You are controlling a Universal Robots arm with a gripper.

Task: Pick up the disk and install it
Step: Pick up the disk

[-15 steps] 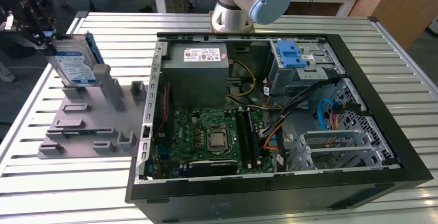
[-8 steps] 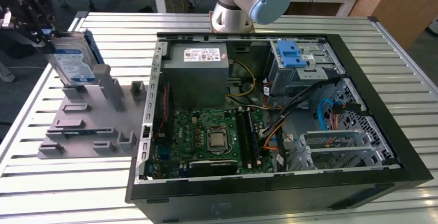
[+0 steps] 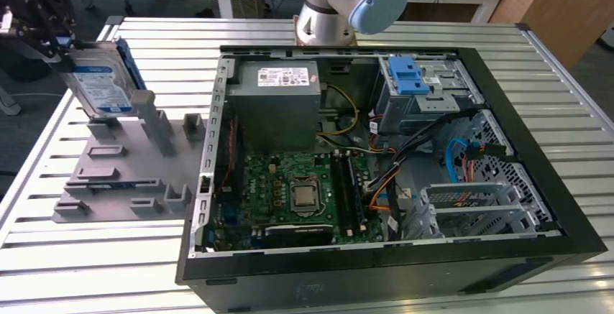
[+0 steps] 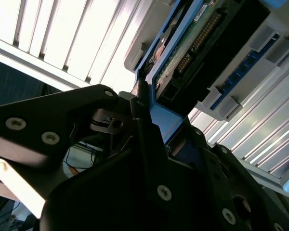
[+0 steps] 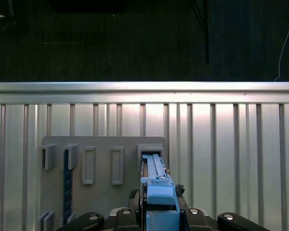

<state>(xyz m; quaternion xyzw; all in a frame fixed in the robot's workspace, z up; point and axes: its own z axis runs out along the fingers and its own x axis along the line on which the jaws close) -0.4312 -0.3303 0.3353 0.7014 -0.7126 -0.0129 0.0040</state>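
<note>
the gripper is clamped on the blue carrier edge of the disk, which stands upright at ten o'clock in the exterior view, over the grey slotted fixture. the open computer case lies at three o'clock of the fixture, just beside it, on the slatted table.

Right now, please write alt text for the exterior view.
A black gripper holds a flat grey metal disk with a white and blue label upright at a grey plastic rack, beside an open black computer case on a slatted metal table.
</note>
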